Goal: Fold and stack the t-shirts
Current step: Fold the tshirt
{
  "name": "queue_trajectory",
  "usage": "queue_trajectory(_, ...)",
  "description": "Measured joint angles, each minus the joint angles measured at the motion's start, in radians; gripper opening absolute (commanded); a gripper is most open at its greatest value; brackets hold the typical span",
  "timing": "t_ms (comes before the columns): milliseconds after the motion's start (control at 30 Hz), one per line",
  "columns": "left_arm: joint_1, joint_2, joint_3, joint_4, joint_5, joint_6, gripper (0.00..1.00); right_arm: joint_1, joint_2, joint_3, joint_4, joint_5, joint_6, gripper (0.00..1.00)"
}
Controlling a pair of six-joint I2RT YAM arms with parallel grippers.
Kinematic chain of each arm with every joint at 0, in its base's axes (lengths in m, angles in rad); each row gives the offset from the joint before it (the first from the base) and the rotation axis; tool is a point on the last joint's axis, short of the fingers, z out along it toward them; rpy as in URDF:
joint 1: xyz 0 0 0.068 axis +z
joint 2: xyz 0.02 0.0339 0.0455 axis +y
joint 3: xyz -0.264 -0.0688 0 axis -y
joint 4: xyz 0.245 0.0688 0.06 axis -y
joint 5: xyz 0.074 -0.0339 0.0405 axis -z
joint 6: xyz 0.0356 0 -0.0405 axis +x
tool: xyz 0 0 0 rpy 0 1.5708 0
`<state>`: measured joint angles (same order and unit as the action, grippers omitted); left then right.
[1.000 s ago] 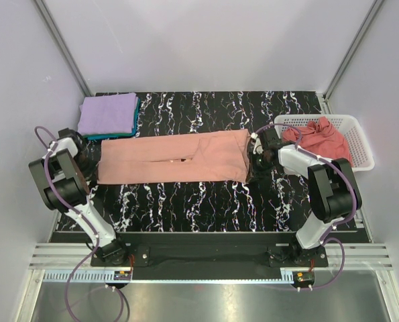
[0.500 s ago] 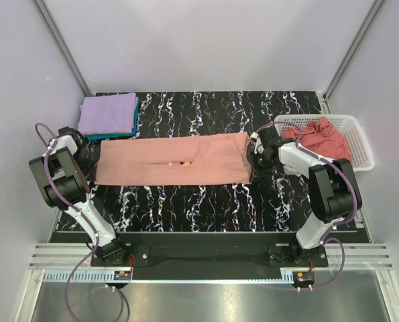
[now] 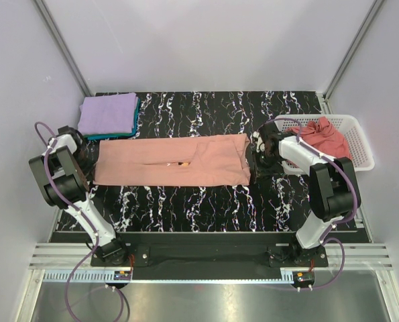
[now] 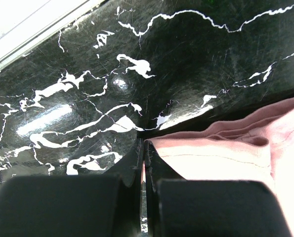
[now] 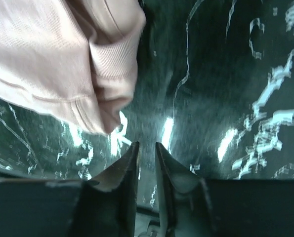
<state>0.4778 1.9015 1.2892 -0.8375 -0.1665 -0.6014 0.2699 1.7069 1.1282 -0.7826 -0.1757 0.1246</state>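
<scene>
A salmon-pink t-shirt (image 3: 172, 159), folded into a long strip, lies across the middle of the black marbled table. My left gripper (image 3: 86, 159) is at its left end. In the left wrist view this gripper (image 4: 143, 143) is shut on a thin edge of the pink cloth (image 4: 226, 153). My right gripper (image 3: 256, 157) stands just off the shirt's right end. In the right wrist view it (image 5: 147, 145) is slightly open and holds nothing, and the shirt's hem (image 5: 107, 64) lies just ahead of it. A folded lavender t-shirt (image 3: 107, 113) rests on a teal one (image 3: 136, 111) at the back left.
A white lattice basket (image 3: 361, 149) stands at the table's right edge with a crumpled rose-pink t-shirt (image 3: 320, 137) in it. White walls close in on the left, back and right. The arm bases are at the near edge.
The right gripper has let go of the shirt's right end and drawn back a little to the right. The shirt's left end has shifted slightly left with the left gripper.
</scene>
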Motion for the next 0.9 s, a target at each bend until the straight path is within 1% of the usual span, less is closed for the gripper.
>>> queue_trajectory(100, 0.000, 0.000, -0.006, 0.004, 0.000, 0.000, 0.00, -0.001, 0.000, 0.034, -0.061, -0.003, 0.031, 0.30)
queue_trajectory(200, 0.000, 0.000, -0.007, 0.006, -0.001, 0.001, 0.00, -0.002, 0.000, 0.089, -0.071, -0.036, 0.084, 0.30)
queue_trajectory(333, 0.000, -0.003, -0.012, 0.009, -0.004, 0.003, 0.00, 0.003, 0.018, 0.151, -0.005, -0.117, 0.183, 0.29)
queue_trajectory(433, 0.000, -0.006, -0.015, 0.009, -0.011, 0.004, 0.00, 0.020, 0.075, 0.182, 0.063, -0.151, 0.242, 0.28)
queue_trajectory(467, 0.000, -0.007, -0.016, 0.007, -0.016, 0.004, 0.00, 0.031, 0.100, 0.190, 0.078, -0.158, 0.256, 0.27)
queue_trajectory(600, 0.000, -0.008, -0.017, -0.003, -0.044, 0.008, 0.00, 0.080, 0.207, 0.205, 0.106, -0.139, 0.285, 0.24)
queue_trajectory(733, 0.000, -0.008, -0.018, -0.022, -0.082, 0.010, 0.00, 0.084, 0.273, 0.198, 0.101, -0.089, 0.287, 0.24)
queue_trajectory(800, 0.000, -0.008, -0.019, -0.039, -0.103, 0.009, 0.03, 0.080, 0.270, 0.198, 0.101, -0.066, 0.283, 0.24)
queue_trajectory(900, 0.000, -0.008, -0.027, -0.063, -0.131, 0.004, 0.13, 0.082, 0.269, 0.198, 0.101, -0.051, 0.276, 0.24)
